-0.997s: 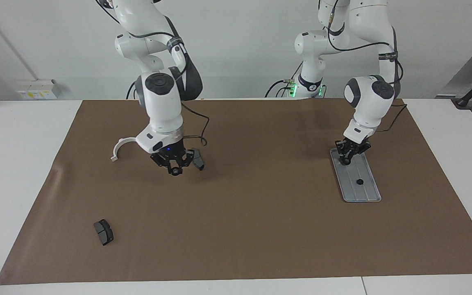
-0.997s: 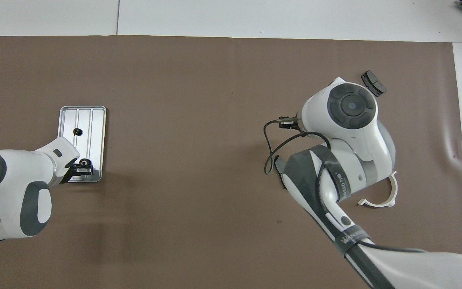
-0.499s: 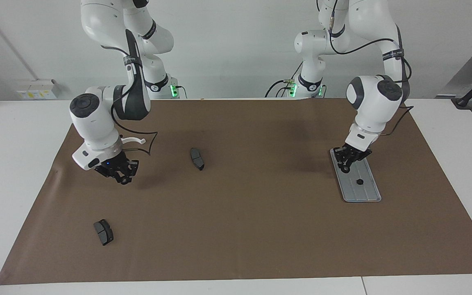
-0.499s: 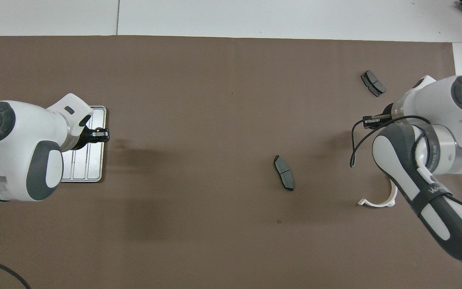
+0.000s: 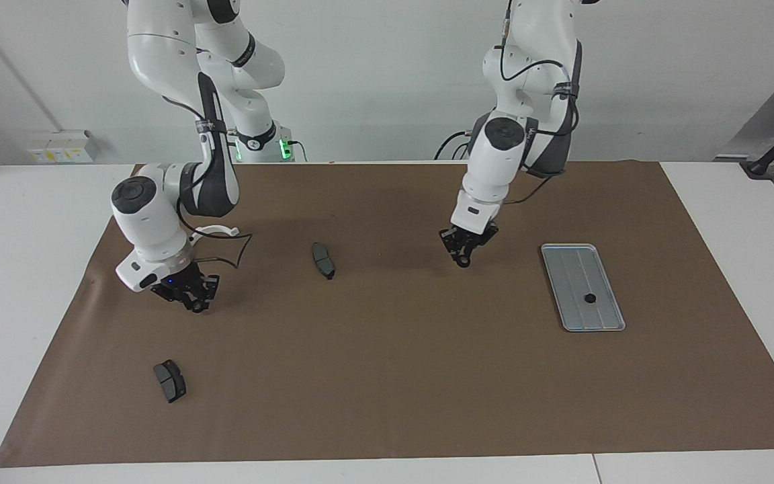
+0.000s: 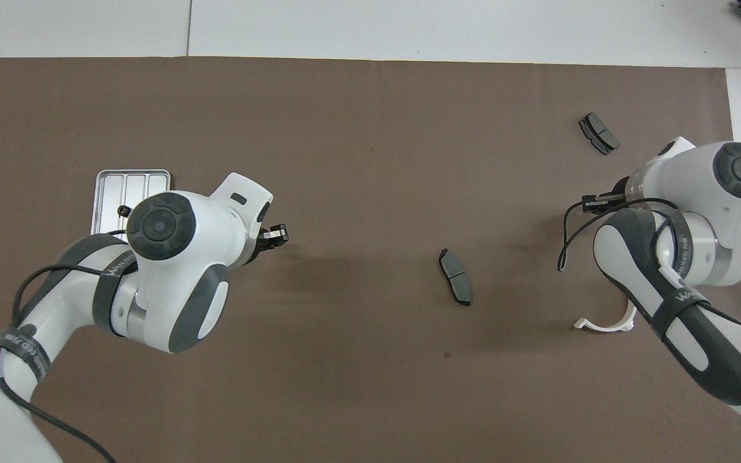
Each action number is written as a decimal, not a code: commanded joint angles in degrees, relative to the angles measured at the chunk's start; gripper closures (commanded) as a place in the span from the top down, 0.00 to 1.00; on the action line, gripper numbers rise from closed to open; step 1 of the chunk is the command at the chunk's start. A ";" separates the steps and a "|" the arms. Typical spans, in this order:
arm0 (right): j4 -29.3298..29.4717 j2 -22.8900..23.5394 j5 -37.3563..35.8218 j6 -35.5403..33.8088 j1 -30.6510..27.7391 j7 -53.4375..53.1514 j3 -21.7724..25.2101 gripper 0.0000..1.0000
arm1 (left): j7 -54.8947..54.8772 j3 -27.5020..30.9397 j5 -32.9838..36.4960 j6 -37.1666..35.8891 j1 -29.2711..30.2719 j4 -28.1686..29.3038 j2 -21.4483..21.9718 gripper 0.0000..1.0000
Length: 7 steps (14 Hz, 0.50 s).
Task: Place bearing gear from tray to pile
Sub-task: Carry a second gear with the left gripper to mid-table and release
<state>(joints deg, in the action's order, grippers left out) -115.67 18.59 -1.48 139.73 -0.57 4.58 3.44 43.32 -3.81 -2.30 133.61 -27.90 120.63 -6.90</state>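
The tray lies flat at the left arm's end of the bench, long axis running from the robots outward; one gear sits on it. The left claw, over bare mat, pinches a gear. The right claw is partly open near the bracket.

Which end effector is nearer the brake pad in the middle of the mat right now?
Right, by a small margin. The left end effector is over the mat between that brake pad and the tray; the right end effector is toward the right arm's end.
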 commanded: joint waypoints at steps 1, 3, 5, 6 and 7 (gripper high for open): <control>0.18 1.27 1.04 2.04 -1.19 0.87 -0.89 0.99 | 6.93 1.26 -0.16 -1.69 -4.25 -9.15 -7.83 0.06; 0.89 -0.65 1.04 0.81 -0.66 0.78 -1.06 1.00 | 10.99 1.27 0.19 -1.69 -5.58 -16.02 -14.35 0.06; 2.20 -3.55 1.04 -2.60 0.13 -0.53 -1.67 1.00 | 11.09 1.27 -0.07 -1.69 -5.85 -19.63 -16.99 0.06; 2.82 -4.96 1.04 -4.80 1.44 -1.58 -1.85 1.00 | 11.17 1.27 0.01 -1.69 -5.85 -21.73 -18.75 0.06; 3.78 -6.10 0.95 -7.35 3.10 -3.94 -1.85 1.00 | 11.09 1.27 0.10 -1.60 -5.85 -22.62 -19.55 0.06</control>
<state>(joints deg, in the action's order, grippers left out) -112.71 15.98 -1.37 136.99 0.41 3.64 2.17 53.54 -3.56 -2.28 133.60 -32.82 102.97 -23.25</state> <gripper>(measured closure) 0.000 0.700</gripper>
